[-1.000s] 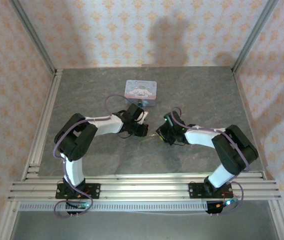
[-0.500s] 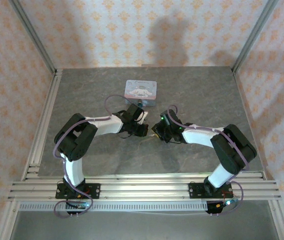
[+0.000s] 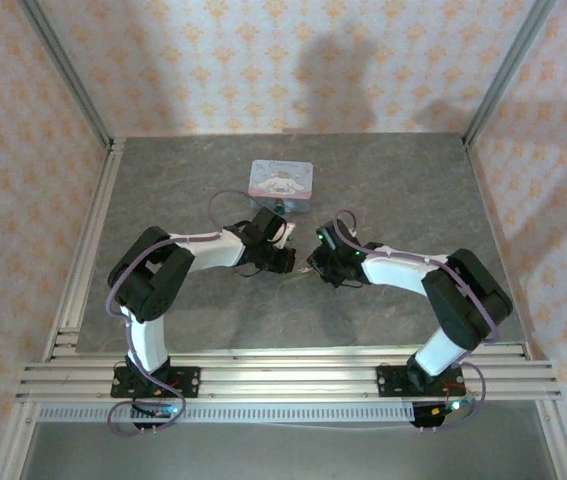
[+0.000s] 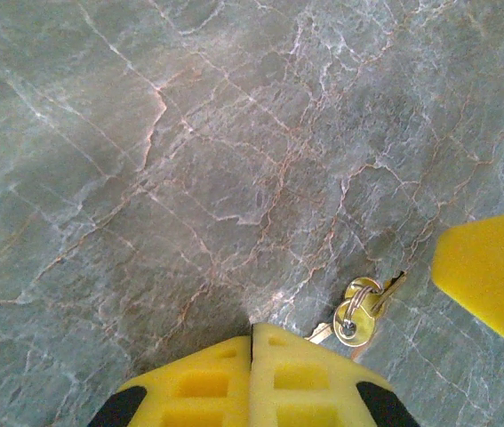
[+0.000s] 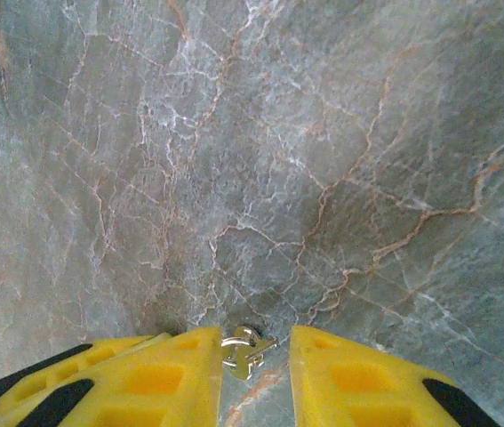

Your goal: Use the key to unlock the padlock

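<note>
**At mid-desk: key lies inside the right end effector's gap**

On the grey marbled desk (image 3: 403, 190), the key (image 5: 244, 347), on a small ring, lies flat between the spread fingers of the right end effector (image 5: 256, 342). It is close against one finger and not visibly pinched. Its long axis seems to run roughly across that gap, so closing would likely press it end-on rather than on its flats. The left end effector (image 4: 252, 342), fingers pressed together on nothing, hovers just beside the key. The right arm looks better placed to take it. The padlock (image 3: 281, 207) sits farther back, a small dark spot at the near edge of the tin (image 3: 281, 178).
</note>
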